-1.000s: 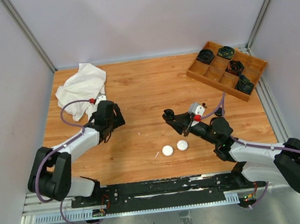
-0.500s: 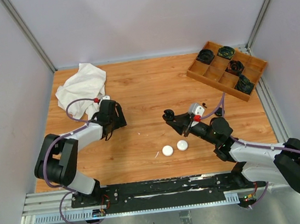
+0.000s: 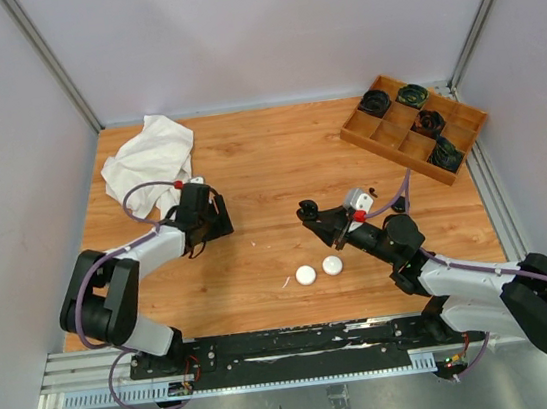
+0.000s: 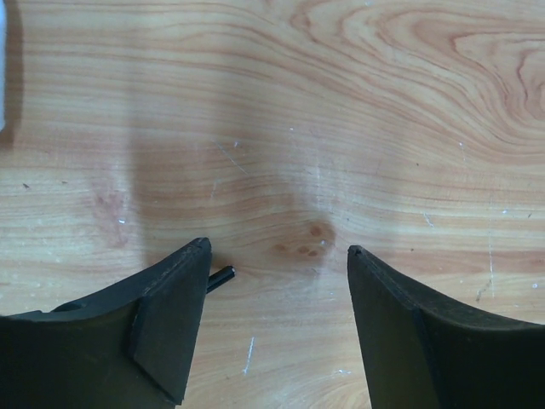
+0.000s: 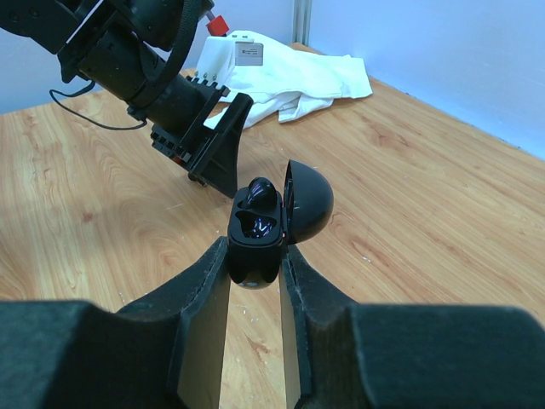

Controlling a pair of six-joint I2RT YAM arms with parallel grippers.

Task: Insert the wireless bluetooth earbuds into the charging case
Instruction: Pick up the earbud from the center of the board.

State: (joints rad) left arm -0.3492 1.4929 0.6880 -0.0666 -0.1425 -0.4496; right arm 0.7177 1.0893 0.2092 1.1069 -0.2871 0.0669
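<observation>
Though blurred from above, clear at wrist: right gripper (image 5: 255, 252) pinching case (image 5: 255, 232), lid (image 5: 308, 200) at 3 o'clock, bud (image 5: 260, 192) upright; left gripper (image 4: 277, 256) wide.

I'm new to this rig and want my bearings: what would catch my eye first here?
The right pincer grips an open black charging case, lid flipped up, near the table's middle. The left pincer hangs open over a small black earbud on the wood, beside a crumpled white cloth at the far left corner. A wooden tray holding dark round items sits at the far right.
</observation>
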